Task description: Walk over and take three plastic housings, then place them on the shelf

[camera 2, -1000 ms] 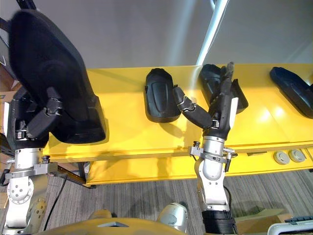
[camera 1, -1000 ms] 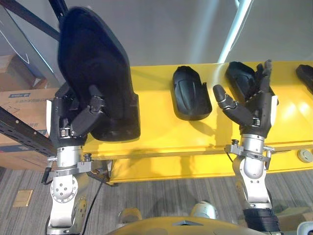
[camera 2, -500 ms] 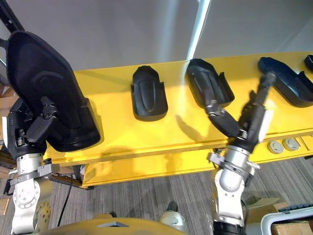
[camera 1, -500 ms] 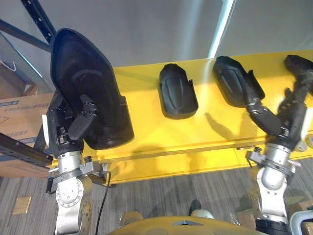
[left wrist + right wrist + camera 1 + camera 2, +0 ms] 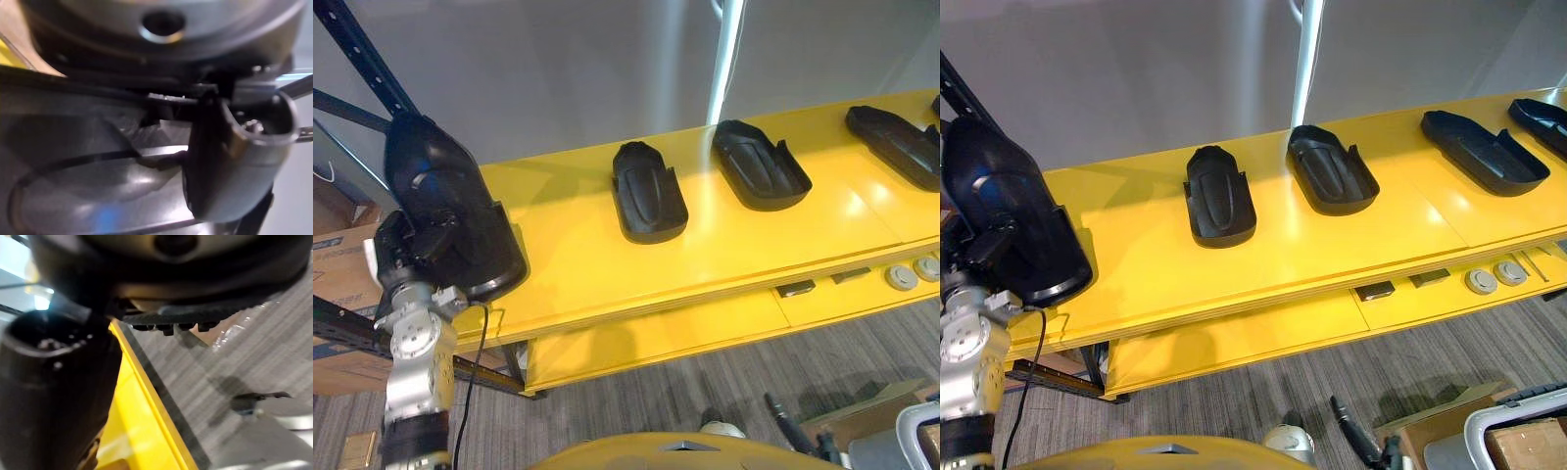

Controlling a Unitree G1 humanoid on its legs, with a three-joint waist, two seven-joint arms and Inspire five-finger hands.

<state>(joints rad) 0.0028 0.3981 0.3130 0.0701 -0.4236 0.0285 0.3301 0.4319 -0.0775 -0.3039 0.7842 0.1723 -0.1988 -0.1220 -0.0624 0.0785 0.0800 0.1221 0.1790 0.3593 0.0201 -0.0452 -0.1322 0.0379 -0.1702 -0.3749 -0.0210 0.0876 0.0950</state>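
A large black plastic housing (image 5: 450,211) stands tilted over the left end of the yellow table (image 5: 705,264), with my left hand (image 5: 419,247) shut on its lower part. In the left wrist view the thumb (image 5: 234,161) presses against the housing's glossy surface (image 5: 98,191). Four more black housings lie on the table: one in the middle (image 5: 648,191), one right of it (image 5: 759,164), two at the far right (image 5: 896,145). My right hand (image 5: 49,387) hangs low beside the table's yellow edge (image 5: 142,431), above the carpet.
Dark shelf rack beams (image 5: 352,49) rise at the upper left, with cardboard boxes (image 5: 337,250) below them. Round grey caps (image 5: 903,277) sit on the table's lower front ledge. A box and a bin (image 5: 1518,441) stand on the carpet at the lower right.
The camera has shifted, so more of the table's right end shows. My right arm has dropped down and almost out of the eye views. My left hand has lowered the housing toward the left.
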